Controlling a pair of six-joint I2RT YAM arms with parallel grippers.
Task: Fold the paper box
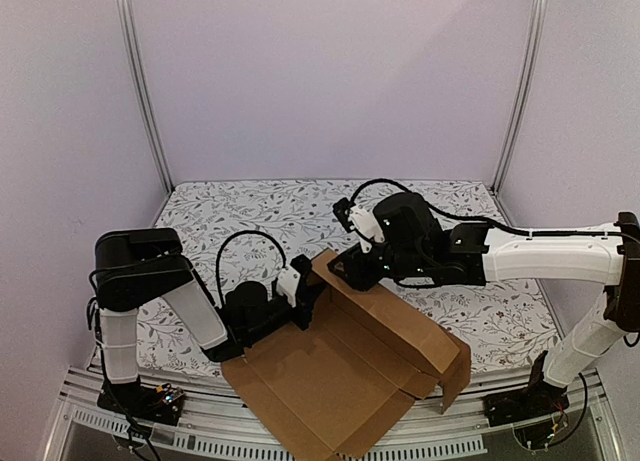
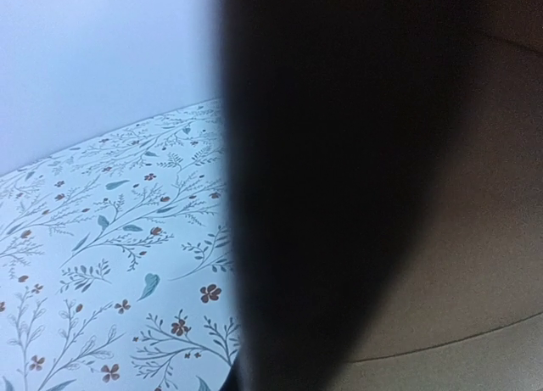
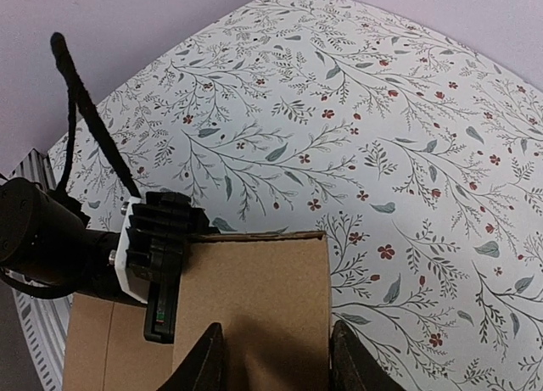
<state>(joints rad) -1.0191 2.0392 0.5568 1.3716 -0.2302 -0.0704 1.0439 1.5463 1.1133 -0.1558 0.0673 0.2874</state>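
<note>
One paper box [image 1: 330,381], left fingers [image 3: 160,310] clenched on its flap edge, right fingers [image 3: 204,361] parted.

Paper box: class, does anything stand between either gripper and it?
Nothing visible. The left gripper is shut on the paper box flap's edge; the right gripper has its fingers open at that flap.

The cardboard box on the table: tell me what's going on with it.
Two robot arms are folding the paper box, which lies mostly flat at the near edge of the table. One long flap stands raised. The left hand is clamped on that flap's edge, while the right hand hovers at its top with fingers apart, straddling the cardboard. The rest is not yet folded.
</note>
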